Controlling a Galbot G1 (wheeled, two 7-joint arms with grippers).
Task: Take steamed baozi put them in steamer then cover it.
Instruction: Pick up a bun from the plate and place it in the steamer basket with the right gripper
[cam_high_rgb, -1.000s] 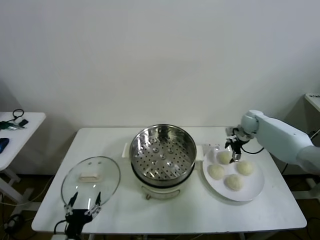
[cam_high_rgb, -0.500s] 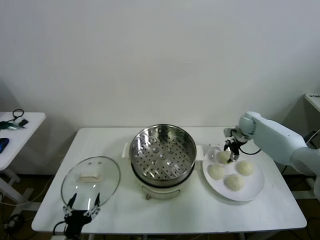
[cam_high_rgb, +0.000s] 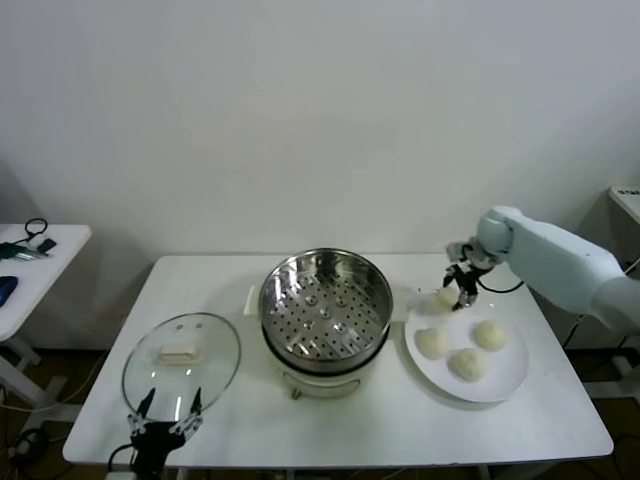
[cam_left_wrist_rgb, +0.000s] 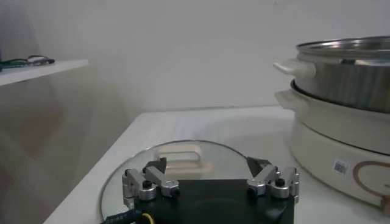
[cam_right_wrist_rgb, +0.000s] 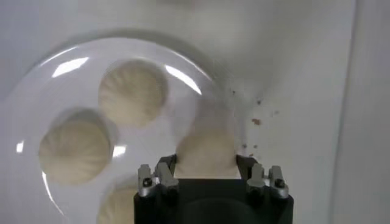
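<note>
At right of centre in the head view, the right pincer (cam_high_rgb: 459, 290) grips a baozi (cam_high_rgb: 447, 296) lifted off the plate (cam_high_rgb: 500, 385); next, carry it left over the empty steamer (cam_high_rgb: 326, 305), while the left pincer (cam_high_rgb: 167, 418) waits wide by the cover (cam_high_rgb: 181, 362).

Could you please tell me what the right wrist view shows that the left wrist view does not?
Only the right wrist view shows the white plate with three baozi on it, and the right gripper shut on a fourth baozi, lifted above the plate's edge. Only the left wrist view shows the glass cover lying flat with its cream handle, the open left gripper low beside it, and the steamer on its white base. Both share the white table top.
</note>
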